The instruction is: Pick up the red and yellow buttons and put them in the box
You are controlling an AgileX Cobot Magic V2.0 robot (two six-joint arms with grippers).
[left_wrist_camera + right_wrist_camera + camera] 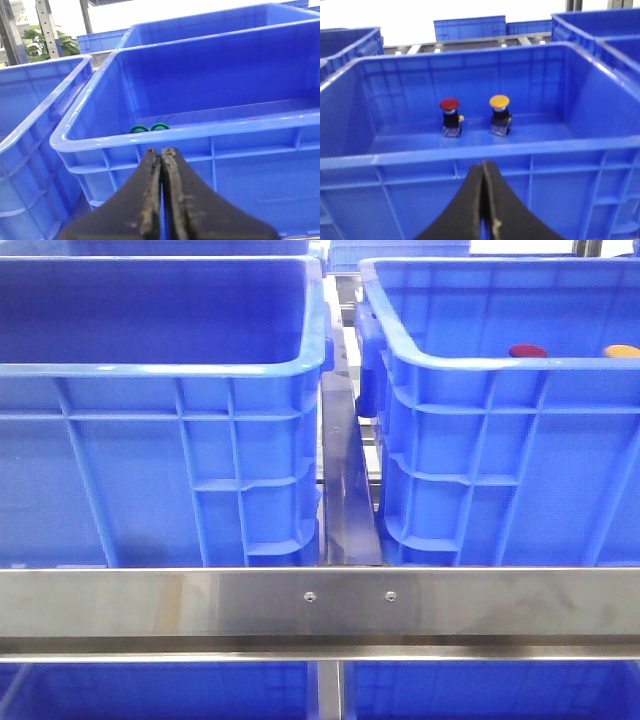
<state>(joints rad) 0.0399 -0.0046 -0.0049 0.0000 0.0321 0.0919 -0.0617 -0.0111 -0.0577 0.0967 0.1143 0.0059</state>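
Note:
The red button (pixel 449 104) and the yellow button (pixel 499 101) stand upright side by side on black bases on the floor of a large blue crate (pixel 470 155). In the front view only their caps show over the rim of the right crate (pixel 470 365): red (pixel 528 351) and yellow (pixel 622 351). My right gripper (pixel 483 163) is shut and empty, just outside that crate's near wall. My left gripper (pixel 161 150) is shut and empty, in front of another blue crate (pixel 200 131) that holds two green rings (pixel 150 128). Neither gripper shows in the front view.
The left crate (pixel 160 368) stands beside the right one, with a narrow gap and a dark metal strip (pixel 345 480) between them. A steel rail (pixel 320 605) runs across the front. More blue crates stand behind and below. A third crate (pixel 35 125) stands beside the left gripper's crate.

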